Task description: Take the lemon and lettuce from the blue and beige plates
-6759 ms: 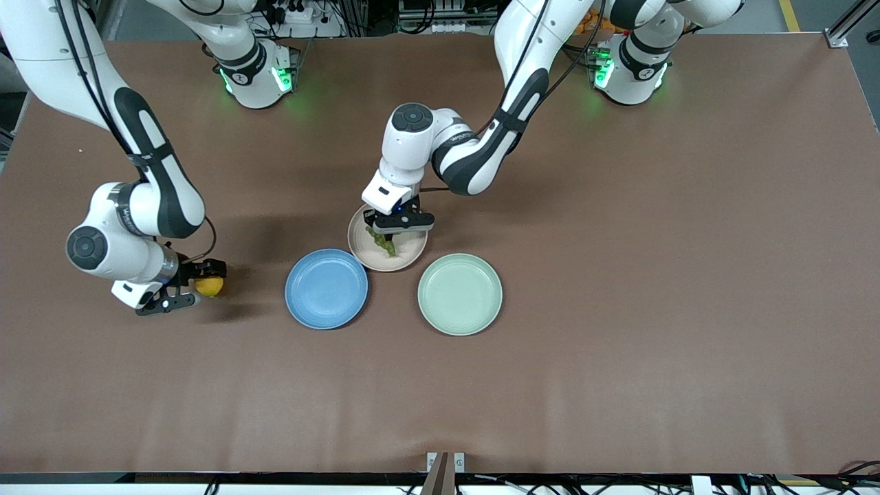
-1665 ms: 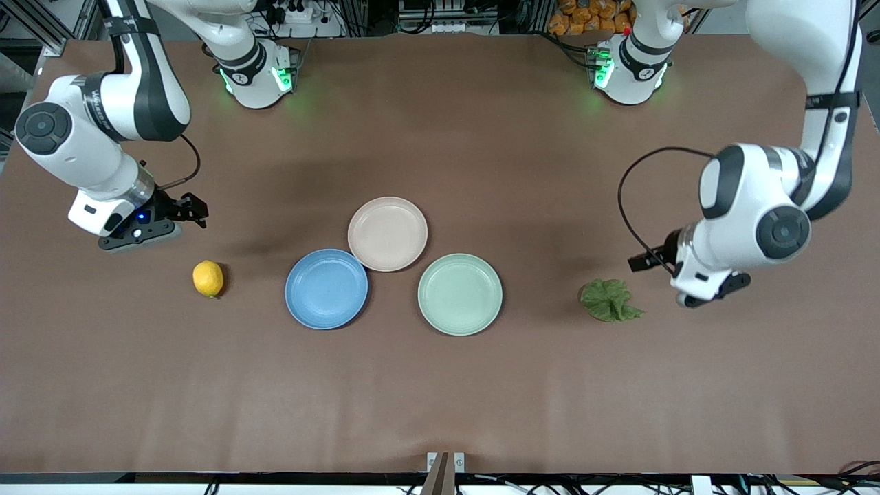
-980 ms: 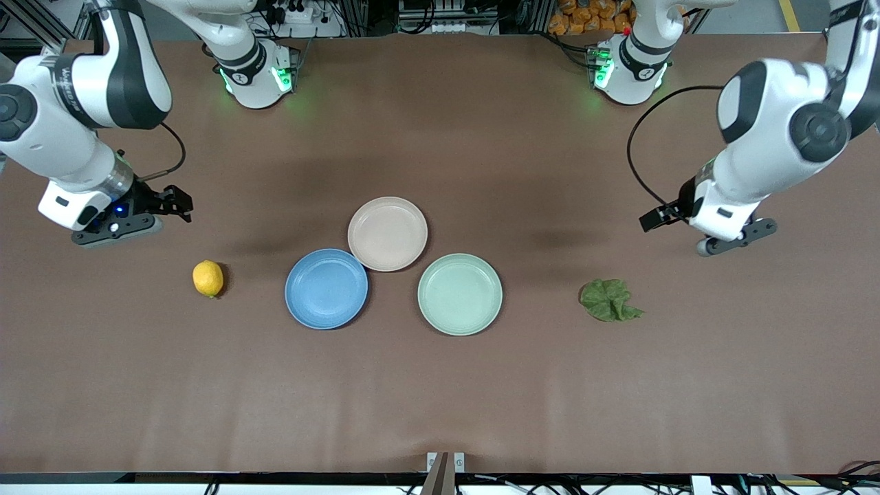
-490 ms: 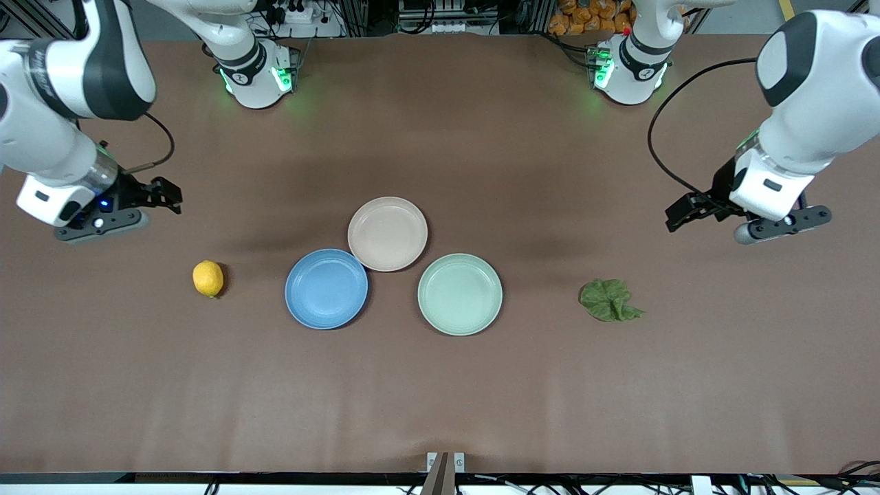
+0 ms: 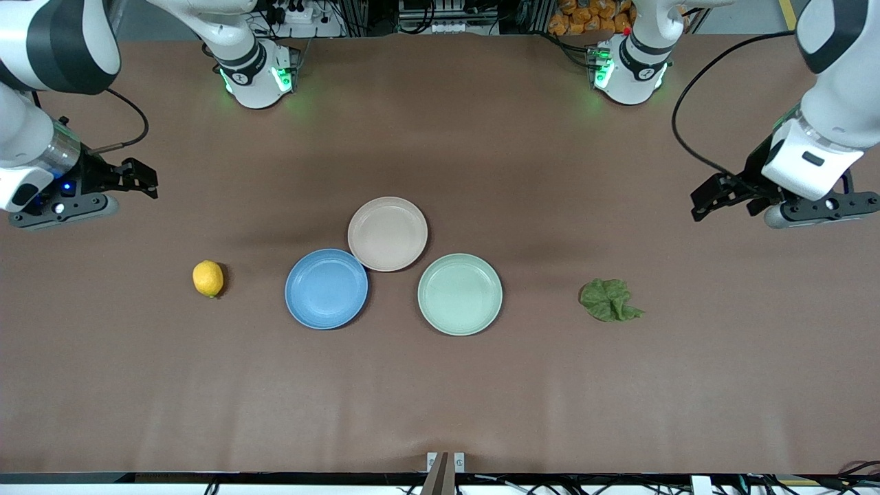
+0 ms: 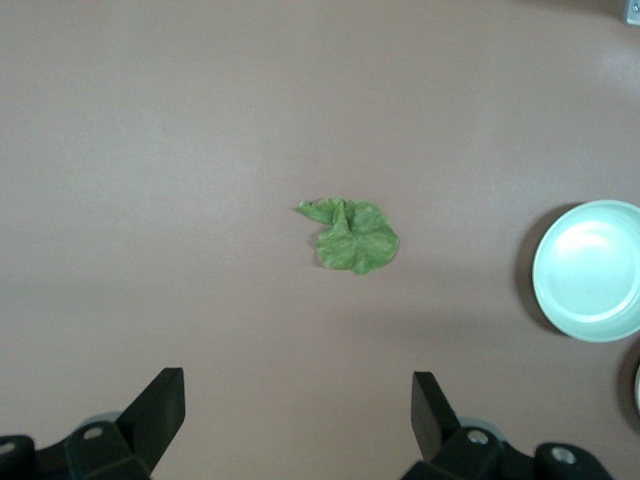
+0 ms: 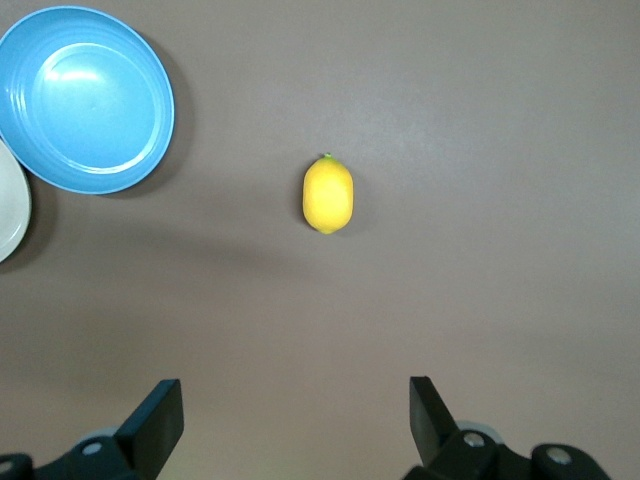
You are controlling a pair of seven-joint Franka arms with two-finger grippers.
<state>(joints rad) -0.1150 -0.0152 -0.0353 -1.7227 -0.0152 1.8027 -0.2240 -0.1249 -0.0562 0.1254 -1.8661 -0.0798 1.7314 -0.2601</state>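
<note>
Looking at both claws up high, fingers wide apart, holding nothing.
I see the lemon (image 5: 207, 278) on the table near the right arm's end, beside the blue plate (image 5: 326, 289). Lettuce (image 5: 609, 300) lies toward the left arm's end, past the mint plate (image 5: 460, 294). Beige plate (image 5: 387, 234) has nothing on it. Right gripper (image 7: 295, 425) hangs over the table by the lemon, left gripper (image 6: 298, 420) by the lettuce.

Even overhead light, soft shadows, sharp frames

Bright, diffuse light falls from above onto the brown table (image 5: 440, 385), leaving faint sheen bands near the front camera. Green glow spills around both arm bases. Soft shadows sit close beside the lemon (image 5: 207, 278), the lettuce (image 5: 608, 300) and the plates. Both wrist views look clear, slightly paler toward their corners
</note>
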